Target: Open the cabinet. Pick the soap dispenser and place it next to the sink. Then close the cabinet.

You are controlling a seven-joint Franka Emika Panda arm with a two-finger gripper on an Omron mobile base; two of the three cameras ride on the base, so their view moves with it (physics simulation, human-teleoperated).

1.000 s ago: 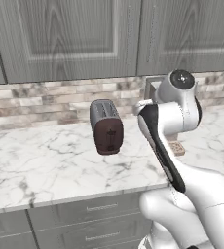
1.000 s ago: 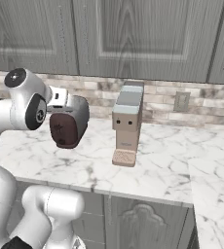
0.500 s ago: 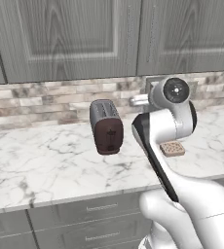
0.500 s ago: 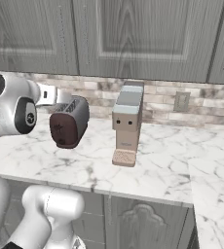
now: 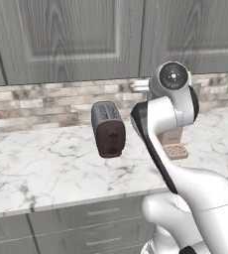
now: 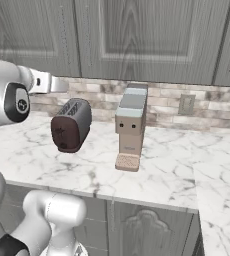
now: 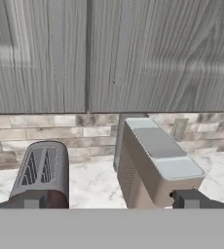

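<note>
The gripper, jaws spread wide and empty, faces the shut cabinet above the bench, evidently lining up on a door handle; which door it means to take is hard to tell. A toaster and a coffee machine stand at the back edge of the bench, below the doors. The soap dispenser is presumably inside

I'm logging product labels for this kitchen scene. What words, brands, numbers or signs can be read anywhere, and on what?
None can be read.
Toaster: plain dark end face, no lettering.
Coffee machine: blank panels.
Cabinet doors: wood grain alone.
Wall plate on the backsplash: no readable marking.
</note>
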